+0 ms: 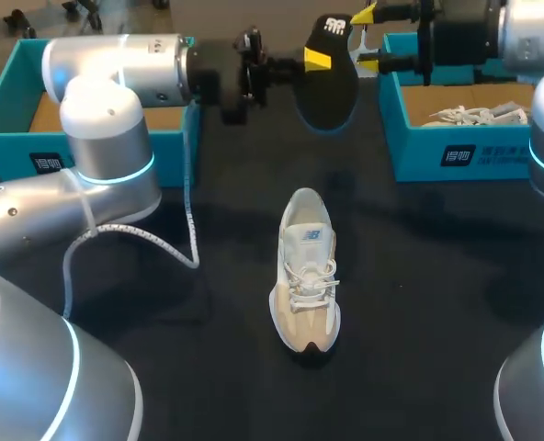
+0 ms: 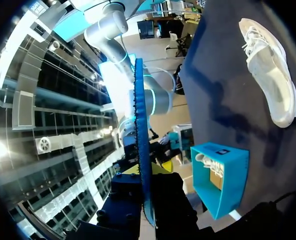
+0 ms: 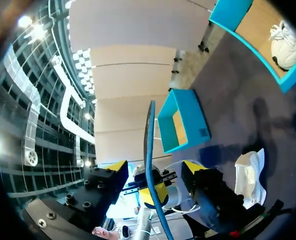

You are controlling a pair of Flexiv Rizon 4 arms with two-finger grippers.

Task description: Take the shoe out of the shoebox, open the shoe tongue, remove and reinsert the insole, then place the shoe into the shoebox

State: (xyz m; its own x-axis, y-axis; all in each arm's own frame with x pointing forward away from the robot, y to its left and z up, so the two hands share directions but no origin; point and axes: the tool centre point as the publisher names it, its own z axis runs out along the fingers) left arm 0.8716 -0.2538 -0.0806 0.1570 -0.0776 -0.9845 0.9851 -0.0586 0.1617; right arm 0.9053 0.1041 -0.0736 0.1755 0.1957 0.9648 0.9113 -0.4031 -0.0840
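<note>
You're at a robot lab's test bench, not in a shop or a home. The left arm [image 1: 107,138] and the right arm [image 1: 529,37], both bare silver with lit cyan rings at the joints, reach over a table [image 1: 437,303] covered in black cloth. A loose cable [image 1: 191,220] trails off the left arm (rig wiring, left in plain sight). The left box [image 1: 5,129], the right box [image 1: 437,152] and a single shoe [image 1: 306,271] are laid out like trial props.
</note>
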